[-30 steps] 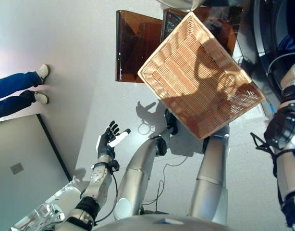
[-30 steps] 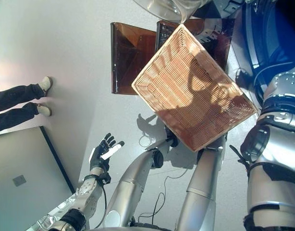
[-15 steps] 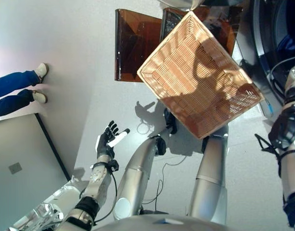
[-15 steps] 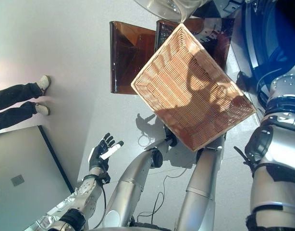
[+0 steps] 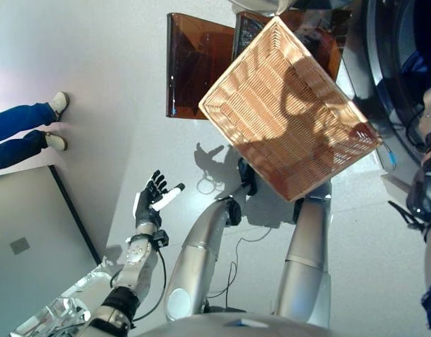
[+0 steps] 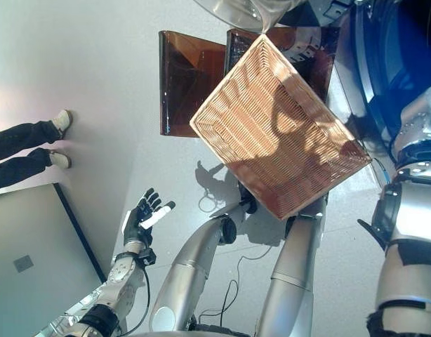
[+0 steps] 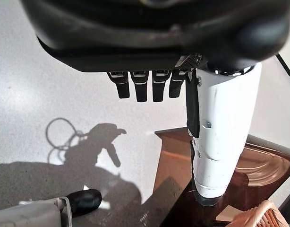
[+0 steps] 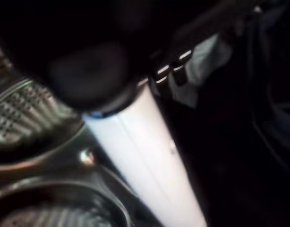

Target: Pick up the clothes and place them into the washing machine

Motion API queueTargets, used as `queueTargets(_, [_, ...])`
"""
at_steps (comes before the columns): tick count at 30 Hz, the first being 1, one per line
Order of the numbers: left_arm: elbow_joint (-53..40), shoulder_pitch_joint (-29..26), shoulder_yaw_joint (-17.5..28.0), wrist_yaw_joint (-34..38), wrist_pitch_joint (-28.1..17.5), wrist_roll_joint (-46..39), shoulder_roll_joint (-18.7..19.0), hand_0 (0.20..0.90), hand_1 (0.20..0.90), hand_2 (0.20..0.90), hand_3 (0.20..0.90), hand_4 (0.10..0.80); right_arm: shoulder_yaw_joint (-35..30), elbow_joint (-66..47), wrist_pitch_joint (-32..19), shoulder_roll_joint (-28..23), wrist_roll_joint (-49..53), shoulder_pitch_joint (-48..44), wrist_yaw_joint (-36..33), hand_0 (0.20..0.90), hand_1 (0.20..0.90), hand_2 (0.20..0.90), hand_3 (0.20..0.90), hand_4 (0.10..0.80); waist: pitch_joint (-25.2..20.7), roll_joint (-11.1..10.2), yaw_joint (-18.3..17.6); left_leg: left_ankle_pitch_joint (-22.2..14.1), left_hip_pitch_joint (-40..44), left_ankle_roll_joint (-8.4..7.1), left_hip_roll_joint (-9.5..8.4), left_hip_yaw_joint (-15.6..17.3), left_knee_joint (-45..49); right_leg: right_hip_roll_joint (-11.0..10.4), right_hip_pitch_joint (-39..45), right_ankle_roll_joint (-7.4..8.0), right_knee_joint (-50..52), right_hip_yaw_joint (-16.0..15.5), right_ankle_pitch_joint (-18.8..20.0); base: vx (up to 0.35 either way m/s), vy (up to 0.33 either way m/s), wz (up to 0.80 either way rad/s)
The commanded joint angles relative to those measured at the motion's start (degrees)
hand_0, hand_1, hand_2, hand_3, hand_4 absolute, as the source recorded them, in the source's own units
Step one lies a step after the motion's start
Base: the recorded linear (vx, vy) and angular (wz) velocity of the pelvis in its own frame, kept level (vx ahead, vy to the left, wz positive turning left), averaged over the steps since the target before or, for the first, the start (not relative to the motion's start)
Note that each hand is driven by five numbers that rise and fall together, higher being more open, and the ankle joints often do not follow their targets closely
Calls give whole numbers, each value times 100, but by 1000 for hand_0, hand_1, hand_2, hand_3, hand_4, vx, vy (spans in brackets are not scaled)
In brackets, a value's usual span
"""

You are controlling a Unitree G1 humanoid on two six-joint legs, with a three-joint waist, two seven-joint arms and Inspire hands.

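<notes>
My left robot hand hangs over the pale grey floor with its fingers straight and spread, holding nothing. My right robot hand is inside the washing machine's dark drum; a piece of grey cloth lies by its fingertips, but I cannot tell whether they grip it. The rectangular woven wicker basket is empty. A person's blue-trousered legs stand at my left.

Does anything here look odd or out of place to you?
Nothing looks spilled or broken. The wicker basket is empty, the left hand hangs open over bare floor, and the right hand reaches into the washing machine.
</notes>
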Motion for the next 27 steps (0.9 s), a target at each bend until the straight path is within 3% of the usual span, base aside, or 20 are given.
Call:
queueTargets(1, [-94,443,355,308,-326,62,348,900,900,900,900,800,846,-512,65,-785,-942,-175,-601,900,900,900,900,800,-261,282,70,88,-11,-669,60,-197,-347,391,86,-572,360,-371,-347,0,0,0])
queueTargets(13, [74,248,291,372,-404,159,136,900,900,900,900,800,539,-839,831,-404,-2155,419,-1393,900,900,900,900,800,-310,345,146,125,76,-655,33,-194,-432,395,137,-557,339,-352,-336,0,0,0])
queueTargets(27, [164,138,348,400,-449,300,33,900,900,900,900,800,339,-1262,820,734,-2811,1379,-1263,900,900,900,900,800,-274,355,176,161,120,-638,30,-176,-457,423,221,-557,292,-360,-311,-2,-1,-1])
